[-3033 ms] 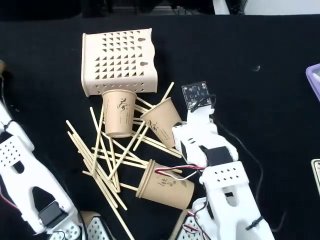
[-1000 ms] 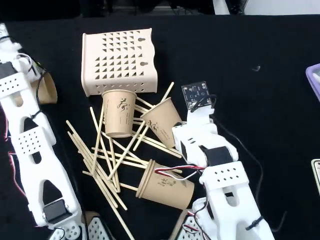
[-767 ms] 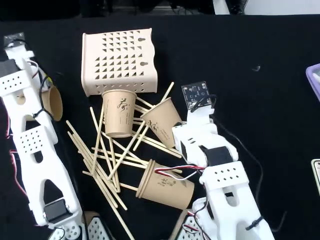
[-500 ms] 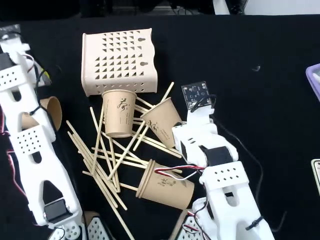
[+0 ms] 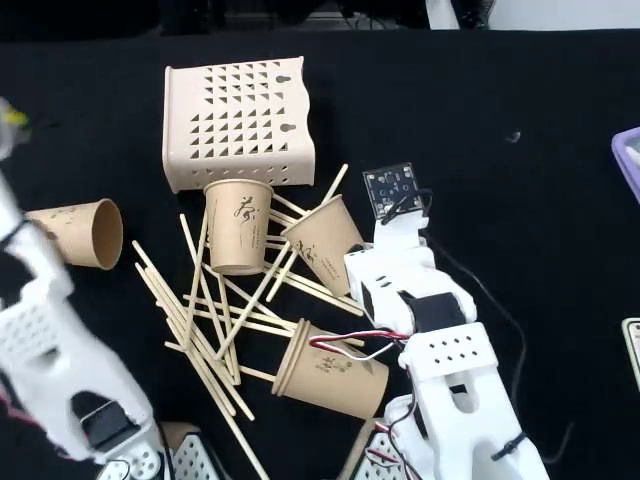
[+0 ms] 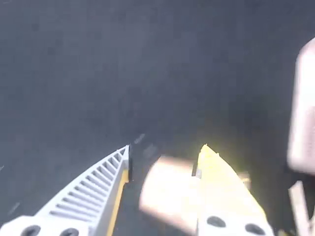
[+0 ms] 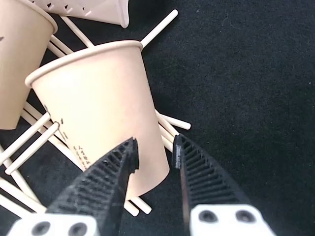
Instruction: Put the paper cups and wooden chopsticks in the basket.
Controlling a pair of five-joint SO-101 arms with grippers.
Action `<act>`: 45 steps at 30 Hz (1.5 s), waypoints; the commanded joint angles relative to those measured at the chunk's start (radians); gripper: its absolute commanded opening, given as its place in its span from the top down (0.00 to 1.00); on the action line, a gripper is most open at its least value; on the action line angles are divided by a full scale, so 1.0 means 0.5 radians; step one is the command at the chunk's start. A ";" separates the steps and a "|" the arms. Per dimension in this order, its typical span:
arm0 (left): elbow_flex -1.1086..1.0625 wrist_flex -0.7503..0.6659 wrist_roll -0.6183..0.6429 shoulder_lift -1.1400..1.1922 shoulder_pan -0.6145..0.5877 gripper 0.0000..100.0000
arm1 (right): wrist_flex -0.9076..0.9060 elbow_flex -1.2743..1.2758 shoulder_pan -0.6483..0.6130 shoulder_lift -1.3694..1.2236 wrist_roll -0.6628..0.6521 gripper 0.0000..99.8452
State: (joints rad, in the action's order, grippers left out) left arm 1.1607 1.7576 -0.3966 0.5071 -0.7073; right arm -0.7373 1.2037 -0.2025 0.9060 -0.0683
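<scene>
Your right fingers [image 7: 110, 169] are a little apart at the bottom of a paper cup [image 7: 98, 103] lying on chopsticks [image 7: 160, 27]. It is light and squashy, so pinch its rim softly. Your left fingers [image 6: 93, 196] are apart too. The basket [image 5: 238, 122] lies farther back.

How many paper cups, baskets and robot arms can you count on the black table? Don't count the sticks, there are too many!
Paper cups: 4
Basket: 1
Robot arms: 2
Total: 7
The tan bits at the bottom edge are too hidden to tell, so they are left out.
</scene>
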 commanded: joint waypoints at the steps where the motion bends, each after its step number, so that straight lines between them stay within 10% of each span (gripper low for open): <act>1: -0.781 -0.061 -0.319 -0.451 -0.284 0.77 | 0.021 -0.026 -0.015 0.035 0.012 0.88; 10: -1.830 -1.405 -0.178 -0.482 -0.446 0.77 | 0.021 -0.020 -0.015 0.035 0.012 0.88; 15: -1.959 -1.648 -0.049 -0.402 -0.342 0.77 | 0.021 -0.017 -0.018 0.035 0.012 0.88; 38: -1.996 -0.279 -0.666 -0.528 0.044 0.81 | 0.021 -0.020 -0.015 0.035 0.012 0.88; 45: -1.950 -0.301 -0.690 -0.872 0.054 0.81 | 0.021 -0.023 -0.015 0.035 0.012 0.88</act>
State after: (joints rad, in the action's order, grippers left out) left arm 0.1527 1.6272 -0.7357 0.1849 -0.6981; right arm -0.7373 1.2037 -0.2025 0.9060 -0.0683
